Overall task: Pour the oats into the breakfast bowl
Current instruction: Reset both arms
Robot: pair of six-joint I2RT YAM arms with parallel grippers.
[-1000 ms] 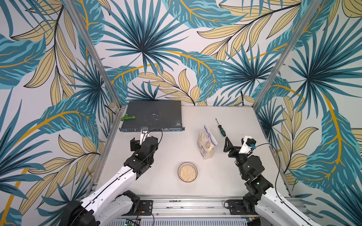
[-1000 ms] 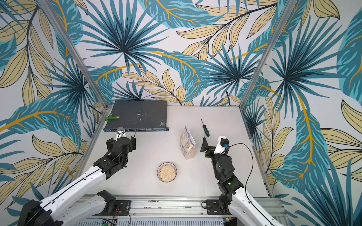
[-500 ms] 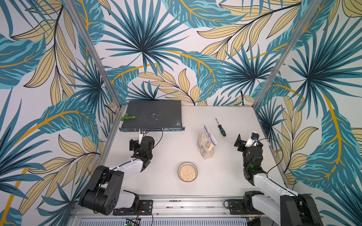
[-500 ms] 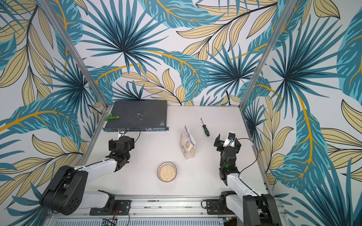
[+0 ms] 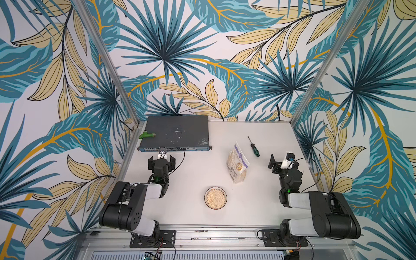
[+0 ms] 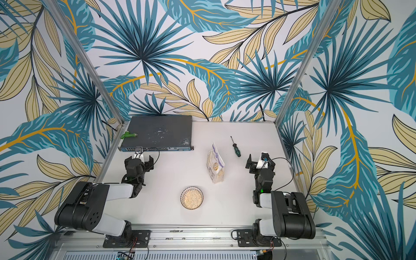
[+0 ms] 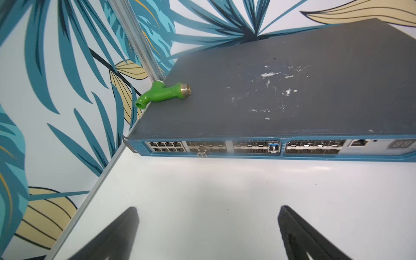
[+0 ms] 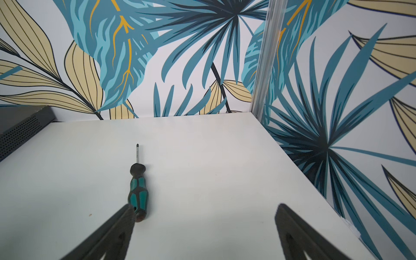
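Well apart, the left hand (image 5: pixel 161 160) and right hand (image 5: pixel 282 162) both stood spread and empty over the table (image 5: pixel 193 171). Between them sat the bag of oats (image 5: pixel 238 164), near a screwdriver (image 5: pixel 254 146); the breakfast bowl (image 5: pixel 216 188), nearer the robot's base, was apart from the bag and held oat flakes.

Both arms sit folded low, flanking the breakfast bowl (image 5: pixel 215 198). The left gripper (image 5: pixel 161 158) and right gripper (image 5: pixel 282 161) point away from it, jaws spread wide, holding nothing.
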